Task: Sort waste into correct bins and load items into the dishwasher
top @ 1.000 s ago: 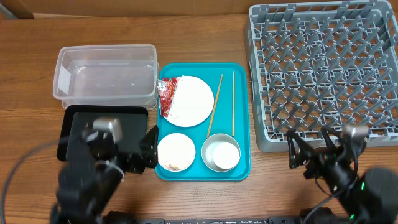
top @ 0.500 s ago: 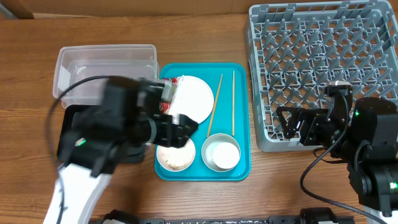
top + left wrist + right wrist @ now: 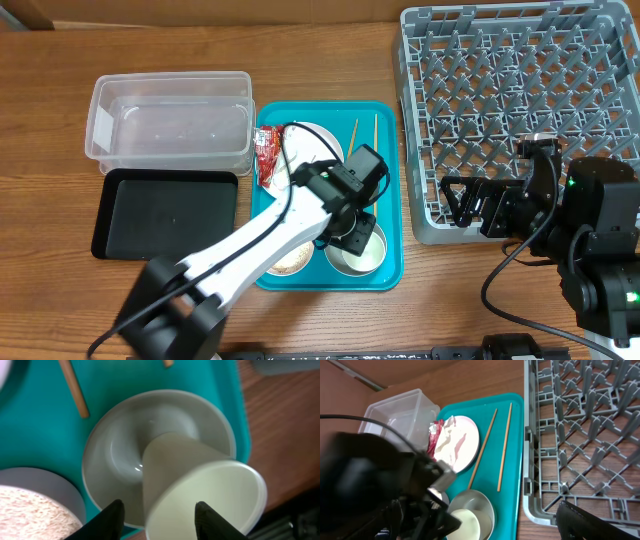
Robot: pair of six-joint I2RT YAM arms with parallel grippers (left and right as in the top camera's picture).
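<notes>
Small white cup [image 3: 200, 490]: tipped in whitish bowl [image 3: 115, 435], table's near-edge middle. Left gripper [image 3: 160, 512] spread, straddling cup's wall, seemingly no contact. Right gripper [image 3: 452, 203] spread, farther off.

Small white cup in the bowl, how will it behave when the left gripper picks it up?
The small white cup looks thin-walled and probably light, so it should lift easily. Its smooth sides taper toward a narrow base, so it may slip in the left gripper. Standing loose in the curved bowl, it could tip if nudged.
</notes>
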